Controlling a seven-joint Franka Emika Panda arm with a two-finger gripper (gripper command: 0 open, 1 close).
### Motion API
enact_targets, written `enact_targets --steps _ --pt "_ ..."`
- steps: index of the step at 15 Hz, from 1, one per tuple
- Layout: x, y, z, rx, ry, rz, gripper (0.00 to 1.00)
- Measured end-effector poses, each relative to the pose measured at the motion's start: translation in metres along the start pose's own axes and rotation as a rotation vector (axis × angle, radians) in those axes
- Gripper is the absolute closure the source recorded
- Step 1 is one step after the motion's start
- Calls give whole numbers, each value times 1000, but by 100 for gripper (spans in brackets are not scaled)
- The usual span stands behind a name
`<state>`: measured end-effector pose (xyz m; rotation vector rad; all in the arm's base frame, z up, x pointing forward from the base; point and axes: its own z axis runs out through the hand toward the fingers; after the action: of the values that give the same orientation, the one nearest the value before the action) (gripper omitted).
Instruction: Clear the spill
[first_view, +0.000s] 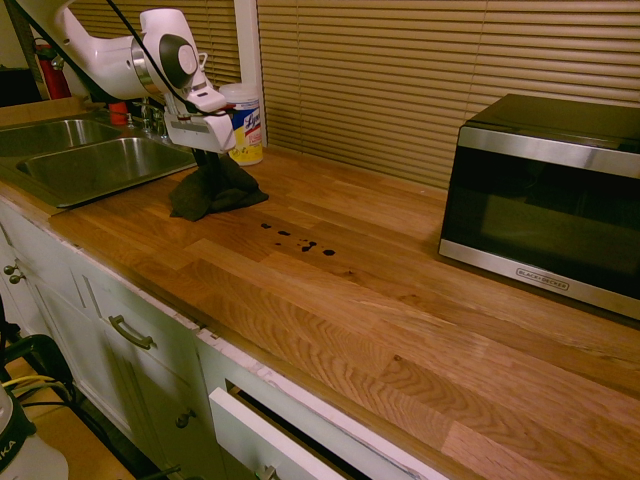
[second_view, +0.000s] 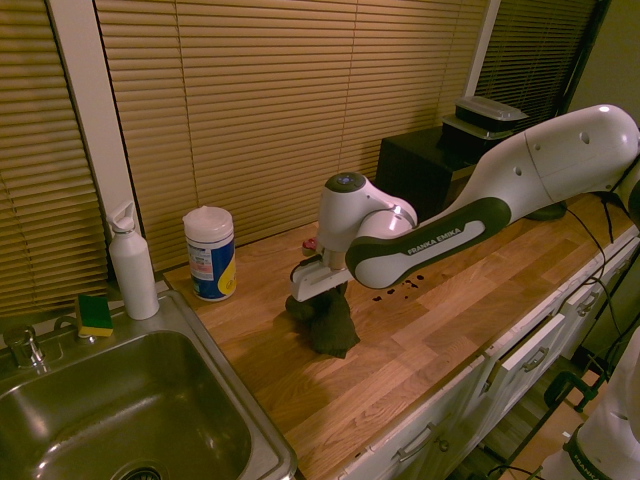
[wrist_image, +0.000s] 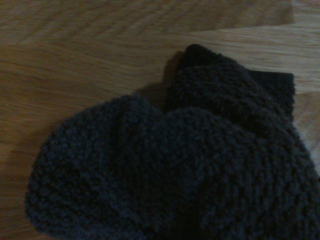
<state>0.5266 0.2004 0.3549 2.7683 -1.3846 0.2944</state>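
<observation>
"BLACK+DECKER" can be read on the lower front strip of the microwave (first_view: 540, 220), at the right in the first exterior view. On the tub (first_view: 247, 125) at the far side of the counter, "Lysol" is shown on the label, partly covered; its smaller print cannot be made out. "FRANKA EMIKA" is printed along the dark band of the robot arm (second_view: 490, 195).

The robot's glossy white arm (second_view: 548, 157) is built of smooth, rounded segments. A dark grey-green band (second_view: 430, 243) runs along one link, with FRANKA EMIKA in pale capitals (second_view: 437, 241). A round dark cap (second_view: 346, 182) tops the white wrist housing (second_view: 352, 212), and a black cable (first_view: 150, 52) runs along the arm. The gripper's body (first_view: 200, 131) is white and blocky.
</observation>
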Motion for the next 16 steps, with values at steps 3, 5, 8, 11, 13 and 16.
enact_targets --steps 3,5,8,11,13,16 --pt "23 32 3 0 -2 42 100" --pt "39 53 6 -3 -2 75 100" --pt "67 78 11 -12 3 120 100" --pt "101 104 19 -16 6 162 100" --pt "121 121 24 -17 8 192 100" --pt "152 146 31 -20 14 247 100"
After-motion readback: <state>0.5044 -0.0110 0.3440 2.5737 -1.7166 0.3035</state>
